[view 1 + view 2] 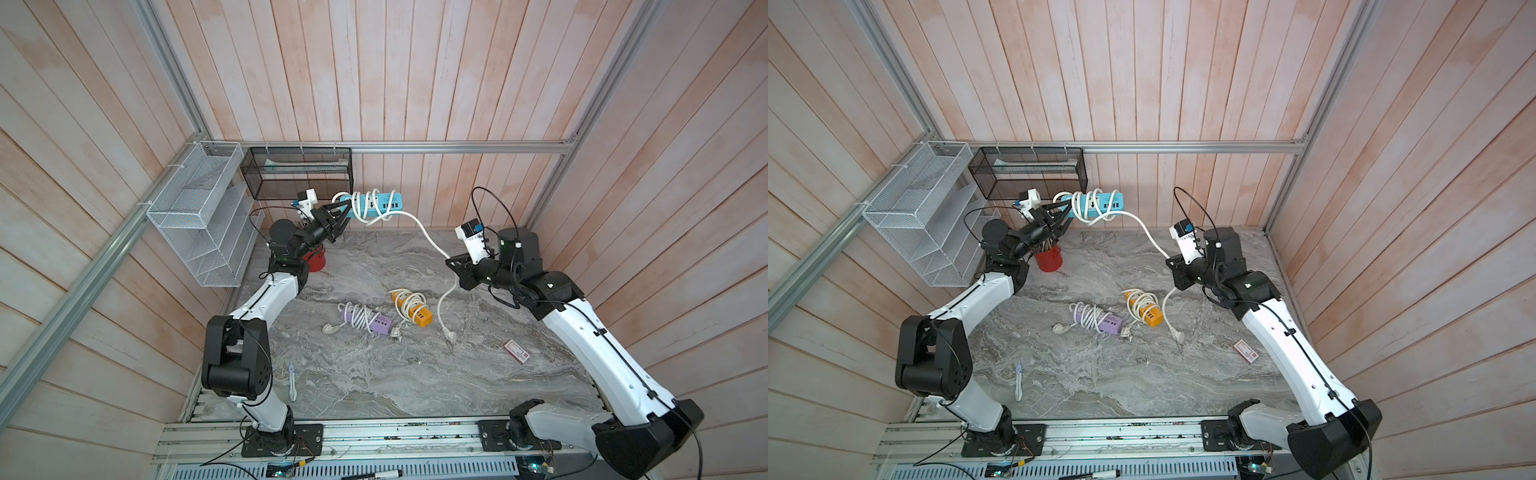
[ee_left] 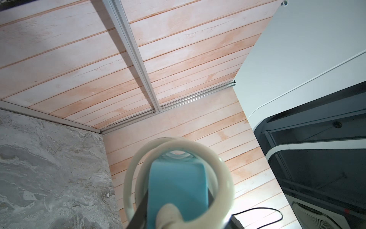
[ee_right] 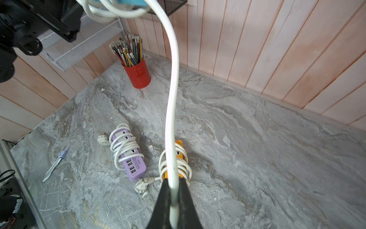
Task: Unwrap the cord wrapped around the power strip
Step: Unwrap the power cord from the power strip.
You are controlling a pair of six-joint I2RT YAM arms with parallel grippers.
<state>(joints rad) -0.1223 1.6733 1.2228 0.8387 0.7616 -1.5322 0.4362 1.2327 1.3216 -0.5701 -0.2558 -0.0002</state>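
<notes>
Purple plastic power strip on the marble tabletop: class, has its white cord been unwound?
No, in the right wrist view the white cord loops several times around the purple plastic power strip.

The 2 top views looked steeply down from high in front over the whole table [image 1: 415,374]. The left wrist view sat close against the blue strip [image 2: 178,188], facing a wall corner [image 2: 100,131]; the right wrist view looked along the cord [image 3: 172,99] onto that same table.
</notes>
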